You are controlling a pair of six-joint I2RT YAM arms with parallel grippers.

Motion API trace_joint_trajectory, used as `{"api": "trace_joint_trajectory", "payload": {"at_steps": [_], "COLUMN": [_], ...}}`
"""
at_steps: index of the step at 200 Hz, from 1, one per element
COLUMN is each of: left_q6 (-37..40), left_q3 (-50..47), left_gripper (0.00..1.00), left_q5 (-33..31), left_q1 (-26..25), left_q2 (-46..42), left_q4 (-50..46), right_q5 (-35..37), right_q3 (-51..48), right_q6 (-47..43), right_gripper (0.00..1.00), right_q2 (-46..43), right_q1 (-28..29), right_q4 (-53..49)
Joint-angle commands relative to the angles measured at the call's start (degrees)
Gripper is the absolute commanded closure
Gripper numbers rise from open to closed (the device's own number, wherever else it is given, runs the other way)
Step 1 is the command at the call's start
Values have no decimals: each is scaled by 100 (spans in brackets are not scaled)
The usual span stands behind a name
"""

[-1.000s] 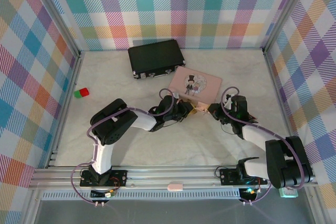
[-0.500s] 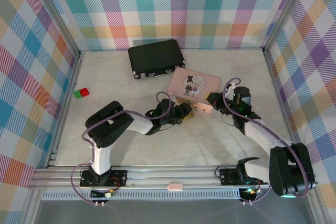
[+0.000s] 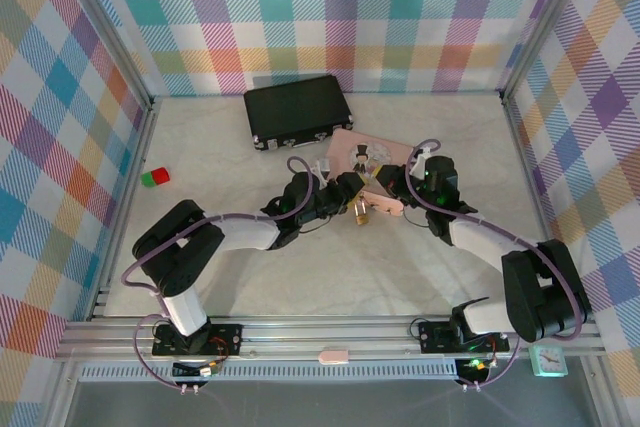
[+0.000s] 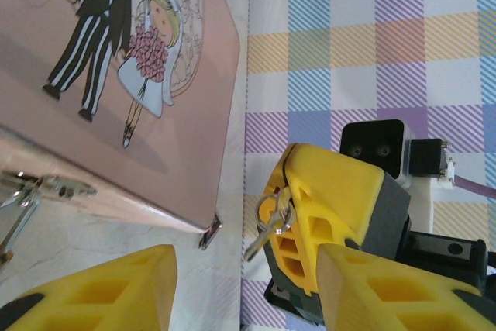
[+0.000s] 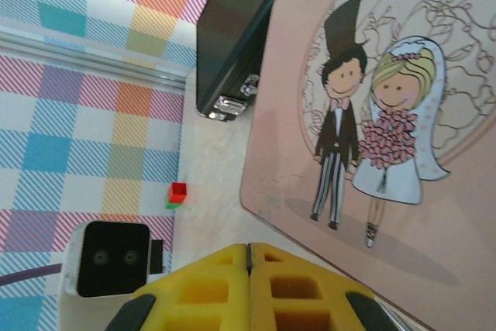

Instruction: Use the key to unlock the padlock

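The brass padlock (image 3: 360, 212) sits at the pink box's (image 3: 372, 159) near edge, just off my left gripper's (image 3: 346, 199) tips. In the left wrist view that gripper (image 4: 248, 269) stands open with bare table between its yellow fingers (image 4: 108, 292). Thin silver metal (image 4: 31, 191) shows at the box's front edge, and I cannot tell whether it is shackle or clasp. My right gripper (image 3: 392, 185) hovers over the box's near right corner. Its fingers (image 4: 333, 199) are shut on the key (image 4: 267, 230), which dangles with its ring from the seam. From the right wrist, the jaws (image 5: 249, 257) are pressed together.
A black case (image 3: 297, 110) lies behind the pink box (image 5: 372, 114). A red and green block (image 3: 154, 178) sits by the left wall and is also in the right wrist view (image 5: 177, 194). Checked walls enclose the table, with a metal rail along the near edge.
My left gripper has opened and let go of the padlock, which now rests by the box's edge. Both grippers moved farther back; the right one shifted left over the box corner, still shut.
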Motion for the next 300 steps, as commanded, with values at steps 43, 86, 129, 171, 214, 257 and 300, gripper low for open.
{"api": "trace_joint_trajectory", "payload": {"at_steps": [43, 86, 129, 171, 214, 257, 300], "left_q6": [45, -34, -35, -31, 211, 1026, 3790], "left_q3": [446, 610, 649, 699, 642, 823, 1888], "left_gripper": [58, 69, 74, 98, 100, 100, 100], "left_q5": [-200, -298, -369, -327, 305, 2185, 3392], "left_q1": [44, 56, 106, 152, 456, 1056, 1258], "left_q2": [356, 605, 656, 661, 631, 456, -162], "left_q4": [466, 666, 684, 667, 854, 728, -2954], "right_q5": [247, 272, 298, 274, -122, -1503, -2710], "right_q3": [-34, -66, -141, -142, -16, 273, 576], "right_q6": [826, 891, 955, 948, 183, -847, -1589], "right_gripper": [100, 100, 100, 100, 76, 56, 54], "right_q2": [219, 174, 197, 192, -41, -371, -303], "right_q1": [107, 110, 107, 107, -89, -869, -1106], "right_q4": [1055, 1058, 1133, 1138, 809, -161, -471]}}
